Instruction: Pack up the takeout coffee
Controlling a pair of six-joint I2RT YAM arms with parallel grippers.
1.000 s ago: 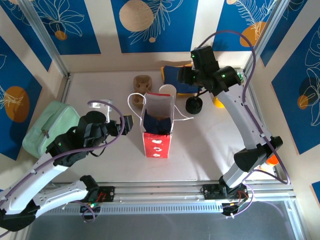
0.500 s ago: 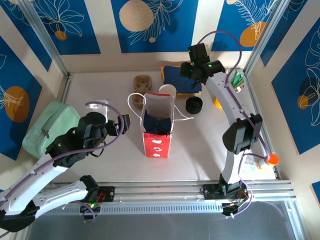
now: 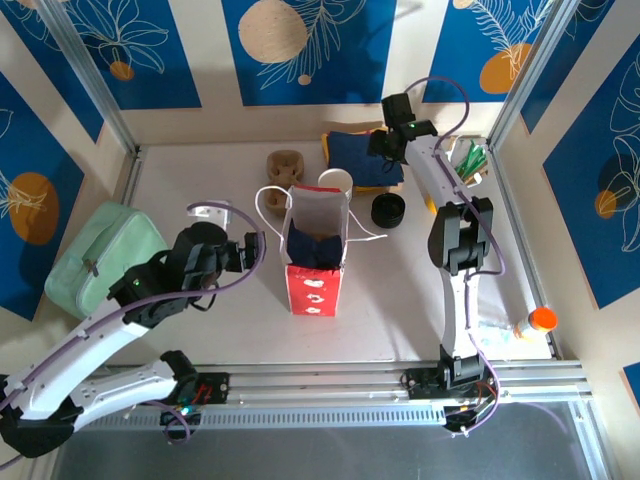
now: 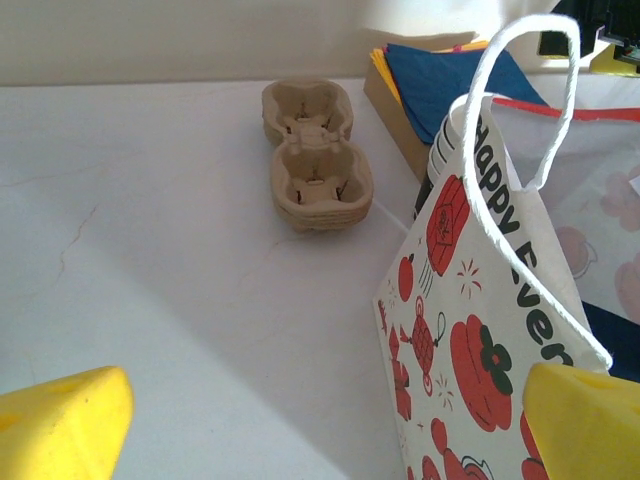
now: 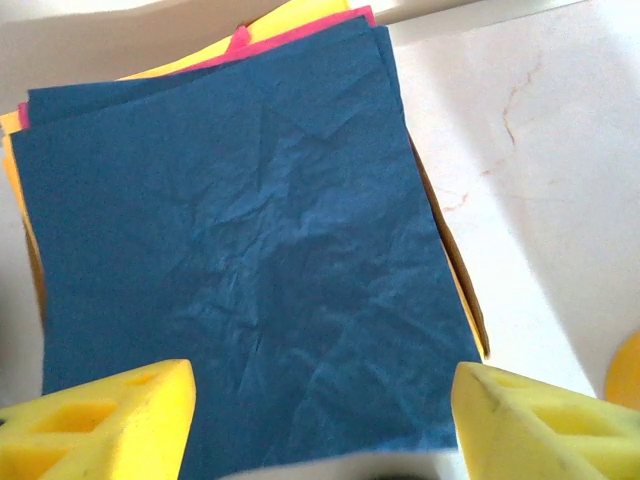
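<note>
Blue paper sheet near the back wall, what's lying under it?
Under the blue sheet, a pink sheet and a yellow sheet peek out along its edges. Further beneath is a brown cardboard box.

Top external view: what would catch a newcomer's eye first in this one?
The red-and-white paper bag stands open in the middle of the table. Just right of it sits a round black lid, untouched, while the right arm reaches to the back, its yellow fingers spread wide above a stack of blue napkins. A pale green case lies at the left edge.
</note>
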